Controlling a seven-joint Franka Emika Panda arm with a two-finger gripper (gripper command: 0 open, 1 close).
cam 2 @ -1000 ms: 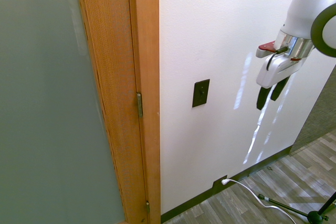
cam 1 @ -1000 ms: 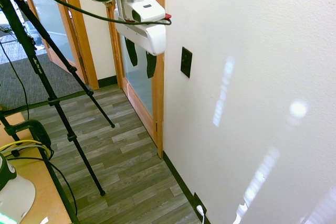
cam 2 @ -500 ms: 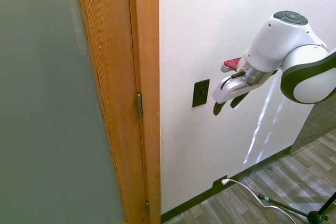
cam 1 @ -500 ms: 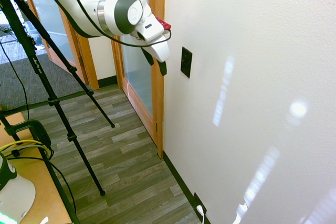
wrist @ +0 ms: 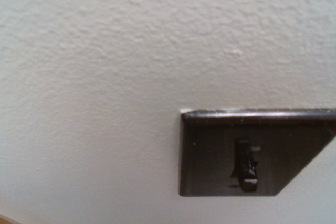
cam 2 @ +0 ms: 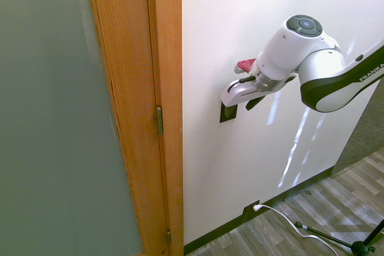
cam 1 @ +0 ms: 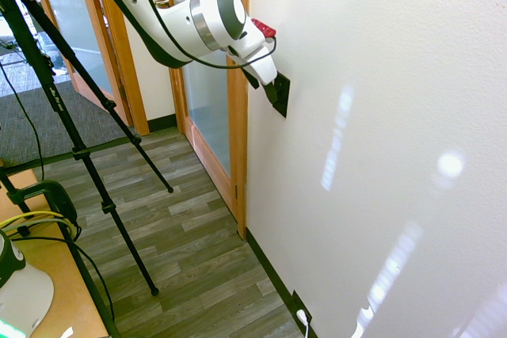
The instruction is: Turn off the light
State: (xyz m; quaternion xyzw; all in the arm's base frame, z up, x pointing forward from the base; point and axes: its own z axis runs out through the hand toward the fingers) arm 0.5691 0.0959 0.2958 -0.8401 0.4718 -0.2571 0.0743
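The tool (cam 1: 269, 85) was right at the black switch (cam 1: 281, 99) on the white wall (cam 1: 380, 116), just right of the wooden door frame (cam 1: 236, 116). Low on the wall, an outlet (cam 1: 299, 309) held a white plug (cam 1: 303, 318).

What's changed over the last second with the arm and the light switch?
The gripper swung from hanging clear of the wall to right at the switch, its fingers now over the black plate. Whether it touches the toggle is unclear. The plate, the door frame and the plugged outlet stayed put.

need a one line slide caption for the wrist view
Close-up of the black wall switch plate on textured white wall, its small toggle in view.
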